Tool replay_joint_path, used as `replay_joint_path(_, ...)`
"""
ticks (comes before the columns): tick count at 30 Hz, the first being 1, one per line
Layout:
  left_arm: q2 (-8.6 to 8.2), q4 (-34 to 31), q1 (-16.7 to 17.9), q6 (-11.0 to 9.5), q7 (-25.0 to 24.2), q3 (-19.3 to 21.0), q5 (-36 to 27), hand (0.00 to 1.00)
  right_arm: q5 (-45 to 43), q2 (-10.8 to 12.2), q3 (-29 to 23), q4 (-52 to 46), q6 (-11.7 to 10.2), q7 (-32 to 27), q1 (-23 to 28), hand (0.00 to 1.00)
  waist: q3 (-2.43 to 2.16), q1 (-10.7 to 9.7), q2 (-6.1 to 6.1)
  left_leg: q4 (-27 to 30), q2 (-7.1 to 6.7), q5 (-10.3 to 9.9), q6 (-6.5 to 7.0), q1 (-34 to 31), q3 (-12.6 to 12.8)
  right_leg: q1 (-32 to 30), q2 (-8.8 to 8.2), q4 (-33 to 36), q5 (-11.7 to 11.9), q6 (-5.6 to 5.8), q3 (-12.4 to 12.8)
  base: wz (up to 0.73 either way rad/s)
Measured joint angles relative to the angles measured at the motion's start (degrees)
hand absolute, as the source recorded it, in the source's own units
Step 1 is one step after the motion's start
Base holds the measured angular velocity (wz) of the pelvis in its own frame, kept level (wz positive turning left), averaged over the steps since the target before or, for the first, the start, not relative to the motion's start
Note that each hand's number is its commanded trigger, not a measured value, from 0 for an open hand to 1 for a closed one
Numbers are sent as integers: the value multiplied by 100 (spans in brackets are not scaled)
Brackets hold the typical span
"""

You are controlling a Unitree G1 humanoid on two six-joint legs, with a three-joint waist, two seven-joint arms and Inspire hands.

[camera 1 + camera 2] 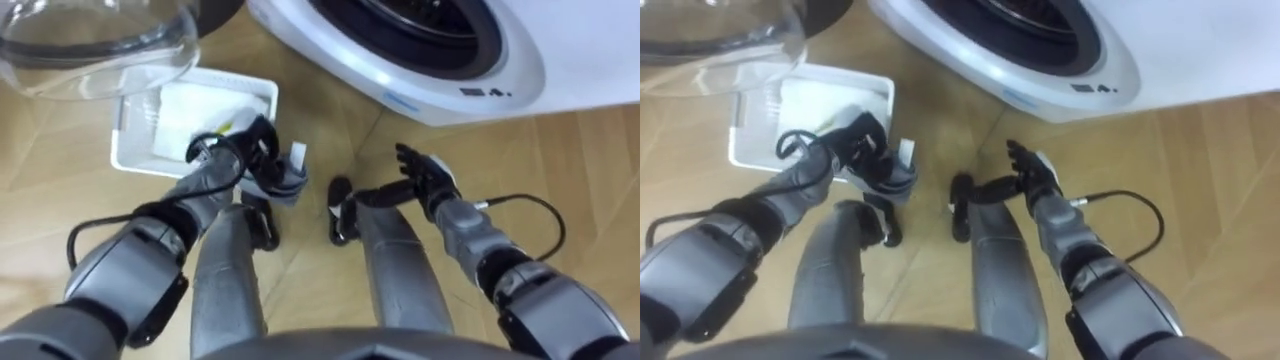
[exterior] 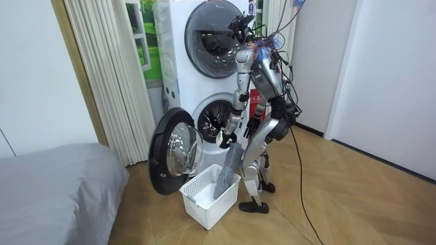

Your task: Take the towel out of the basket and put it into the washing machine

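My left hand (image 1: 252, 148) is shut on a grey towel (image 1: 288, 186), whose top bunches under the fingers beside a small white label. In the room view the towel (image 2: 227, 169) hangs from that hand as a long strip, its lower end reaching into the white basket (image 2: 204, 201). The washing machine (image 1: 420, 85) stands just ahead, its round drum opening (image 1: 400, 25) uncovered and its door (image 2: 174, 151) swung wide to my left. My right hand (image 1: 424, 176) floats open, away from the towel, below the machine's front. I stand upright, close to the machine.
The white slatted basket (image 1: 136, 152) sits on the wood floor at my left front, under the door's glass bowl (image 1: 90, 40). A second machine (image 2: 214, 30) is stacked above the washer. A grey bed (image 2: 54, 184) lies at the room view's left, beside curtains (image 2: 102, 75).
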Motion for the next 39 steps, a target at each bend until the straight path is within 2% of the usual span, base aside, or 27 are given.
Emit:
replay_joint_path(1,16,-55,20,-9,-17,50,-104,100,-27,0,-14,0,-34,2,10,0,-4,-4,10,1,0,0,0,1,-9,19,-9,-3,0,0,-28,6)
replay_joint_path(5,74,-674,263,-92,-268,165,-1151,100,-369,-37,-169,-287,-111,0,159,0,-14,84,47,-24,-12,0,0,76,-77,161,-4,-81,-7,11,-91,7)
replay_joint_path(8,37,-1099,433,-97,-656,152,-1947,100,-594,-75,-235,-351,-106,-2,198,0,-62,211,128,-68,-19,0,0,131,-77,225,-14,-111,-9,14,-106,1)
replay_joint_path(10,-21,-1212,520,-99,-900,161,-2385,100,-736,-88,-294,-365,-108,0,231,0,-88,262,166,-187,-91,34,4,247,-78,304,-64,-138,-14,24,-111,10)
replay_joint_path(11,-53,-1231,575,-99,-1067,153,-2615,100,-766,-94,-316,-366,-104,-2,282,0,-132,286,216,-275,-112,79,13,305,-78,366,-79,-200,-7,35,-127,12)
replay_joint_path(15,-42,-1432,913,-93,-1665,72,-3493,100,-793,-66,-315,-515,-104,-8,389,0,-173,278,225,-394,-122,110,-12,490,-72,536,-74,-288,-6,35,-133,2)
replay_joint_path(23,-55,-1671,1015,-79,-2293,34,-4462,100,-818,-70,-313,-576,-62,198,550,0,-183,229,204,-290,-104,112,-16,480,-136,601,-71,-307,-3,30,-218,2)
replay_joint_path(27,-71,-1700,1014,-78,-2523,24,-4950,100,-833,-47,-320,-572,31,298,542,0,-183,226,204,-303,-103,121,0,465,-154,619,-63,-369,38,44,-247,1)
replay_joint_path(31,-73,-1716,1020,-60,-2814,-97,-5266,100,-1015,28,-330,-572,97,347,554,0,-182,221,204,-363,-108,130,16,454,-150,618,-63,-404,62,62,-248,0)
replay_joint_path(34,-81,-1723,1018,23,-3028,-163,-5274,100,-1044,60,-324,-574,96,428,546,0,-183,222,204,-377,-109,132,18,445,-150,611,-65,-415,65,63,-256,0)
replay_joint_path(36,-130,-1789,1022,101,-3109,-177,-5470,100,-1073,66,-336,-571,95,413,536,0,-181,231,202,-384,-104,132,18,433,-133,592,-62,-414,65,63,-245,0)
replay_joint_path(39,-206,-2003,1026,110,-3153,-163,-5723,100,-1176,89,-398,-590,94,385,534,0,-181,223,201,-367,-99,132,18,402,-111,554,-61,-392,65,62,-225,0)
